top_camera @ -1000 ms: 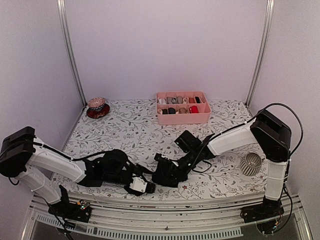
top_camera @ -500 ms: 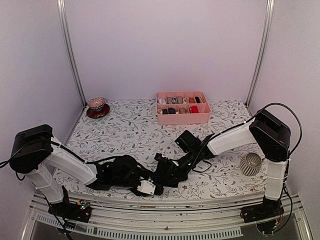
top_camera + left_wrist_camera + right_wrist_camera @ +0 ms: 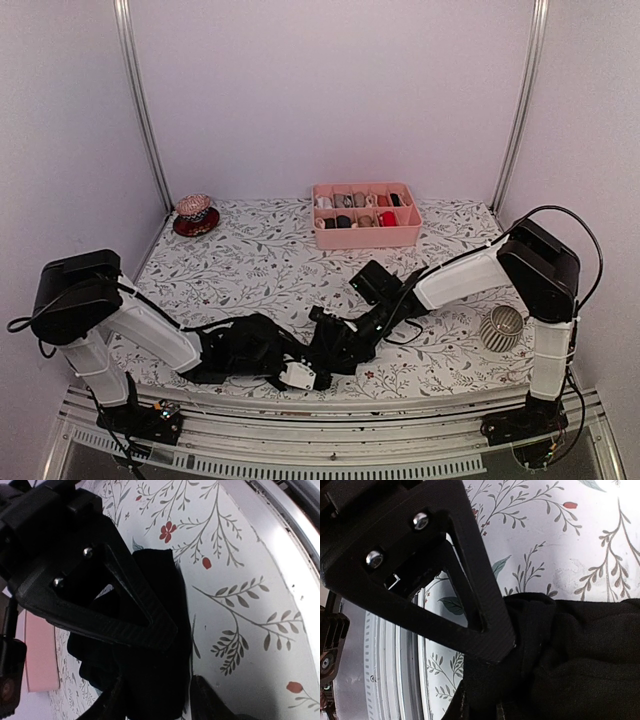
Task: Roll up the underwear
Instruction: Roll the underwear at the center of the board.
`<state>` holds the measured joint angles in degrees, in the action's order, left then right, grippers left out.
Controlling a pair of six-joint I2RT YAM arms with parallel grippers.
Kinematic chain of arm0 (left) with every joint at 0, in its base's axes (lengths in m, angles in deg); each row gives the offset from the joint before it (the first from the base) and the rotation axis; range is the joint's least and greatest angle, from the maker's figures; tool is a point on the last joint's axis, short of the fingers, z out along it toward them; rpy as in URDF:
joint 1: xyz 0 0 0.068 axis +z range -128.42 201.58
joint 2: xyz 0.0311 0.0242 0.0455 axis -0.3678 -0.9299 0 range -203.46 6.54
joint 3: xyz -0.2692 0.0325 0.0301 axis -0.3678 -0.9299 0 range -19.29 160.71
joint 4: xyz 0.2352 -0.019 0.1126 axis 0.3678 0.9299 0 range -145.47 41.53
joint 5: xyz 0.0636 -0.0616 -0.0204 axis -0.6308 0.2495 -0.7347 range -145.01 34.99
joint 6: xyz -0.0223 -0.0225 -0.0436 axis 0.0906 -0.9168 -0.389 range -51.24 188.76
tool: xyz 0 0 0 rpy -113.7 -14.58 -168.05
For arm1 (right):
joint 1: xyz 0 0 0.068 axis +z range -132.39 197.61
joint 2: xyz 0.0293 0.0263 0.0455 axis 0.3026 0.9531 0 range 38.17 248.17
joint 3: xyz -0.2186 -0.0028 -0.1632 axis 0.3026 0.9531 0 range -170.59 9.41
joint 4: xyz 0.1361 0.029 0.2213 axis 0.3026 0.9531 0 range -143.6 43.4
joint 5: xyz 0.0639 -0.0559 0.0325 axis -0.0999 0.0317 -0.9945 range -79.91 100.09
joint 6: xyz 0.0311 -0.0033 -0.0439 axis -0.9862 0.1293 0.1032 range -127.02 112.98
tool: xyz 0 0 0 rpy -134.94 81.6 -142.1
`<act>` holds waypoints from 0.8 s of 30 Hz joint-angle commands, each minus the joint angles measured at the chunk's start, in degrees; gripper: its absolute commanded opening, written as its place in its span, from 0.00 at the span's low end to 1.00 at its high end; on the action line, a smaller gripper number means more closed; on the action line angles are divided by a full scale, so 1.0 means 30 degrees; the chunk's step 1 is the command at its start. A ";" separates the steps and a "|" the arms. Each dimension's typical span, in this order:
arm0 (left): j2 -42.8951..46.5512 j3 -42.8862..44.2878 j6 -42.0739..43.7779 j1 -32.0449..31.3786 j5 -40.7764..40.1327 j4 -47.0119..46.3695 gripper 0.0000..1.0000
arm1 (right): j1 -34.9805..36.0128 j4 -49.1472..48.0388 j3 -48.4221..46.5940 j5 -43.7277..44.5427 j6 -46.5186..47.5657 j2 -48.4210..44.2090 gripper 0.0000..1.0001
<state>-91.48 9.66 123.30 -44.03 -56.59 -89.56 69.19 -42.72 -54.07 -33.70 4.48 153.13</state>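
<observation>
The left claw [image 3: 300, 376] has slid in toward the right one over the last second. Its jaws have narrowed from wide to roughly half apart, so an edge of the underwear [image 3: 157, 575] now lies between its fingers on the flowered table [image 3: 240, 555], though I cannot tell whether they pinch the cloth yet. The right claw [image 3: 338, 348], just beside it, has not shifted and stays clamped on the bunched black fabric at its tips. With both claws at the cloth, I judge the rolling barely begun, since the fabric is crumpled and not yet a tight roll.
</observation>
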 commanded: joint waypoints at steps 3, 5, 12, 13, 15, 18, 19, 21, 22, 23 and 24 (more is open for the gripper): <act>-0.1347 0.0368 0.0486 -0.0309 -0.1003 -0.0071 0.35 | -0.0037 0.1853 0.0164 0.1060 0.0295 0.1159 0.07; -0.1455 0.0370 0.0510 -0.0335 -0.1090 -0.0041 0.28 | -0.0025 0.1869 0.0196 0.1089 0.0295 0.1095 0.08; -0.1328 0.0392 0.0561 -0.0324 -0.1231 0.0246 0.14 | -0.0026 0.1729 0.0363 0.1489 0.0283 0.0767 0.16; -0.1274 0.0384 0.0546 -0.0337 -0.1222 0.0374 0.13 | -0.0049 0.1670 0.0430 0.1628 0.0246 0.0628 0.18; -0.1176 0.0520 0.0511 -0.0317 -0.1215 0.0800 0.13 | -0.0051 0.1649 0.0559 0.2079 0.0222 0.0232 0.24; -0.1031 0.0955 0.0338 -0.0329 -0.1177 0.2305 0.13 | -0.0026 0.1265 0.1152 0.3072 0.0124 -0.1401 0.34; -0.1039 0.1219 0.0258 -0.0323 -0.1124 0.3078 0.14 | -0.0038 0.1092 0.1536 0.3411 0.0120 -0.2045 0.38; -0.1098 0.1854 -0.0167 -0.0297 -0.0928 0.4695 0.16 | -0.0003 0.0691 0.2230 0.4346 0.0076 -0.3581 0.45; -0.1172 0.2196 -0.0347 -0.0275 -0.0837 0.5457 0.17 | -0.0016 0.0463 0.2616 0.4845 0.0064 -0.4328 0.49; -0.1280 0.2462 -0.0509 -0.0232 -0.0719 0.6050 0.17 | 0.0000 0.0263 0.2997 0.5424 0.0061 -0.5110 0.52; -0.1403 0.2766 -0.0687 -0.0135 -0.0605 0.6662 0.17 | -0.0012 0.0066 0.3297 0.5968 0.0061 -0.5830 0.56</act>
<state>-94.21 15.49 123.87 -44.53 -59.94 -83.31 69.23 -41.70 -47.52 -24.63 4.44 143.69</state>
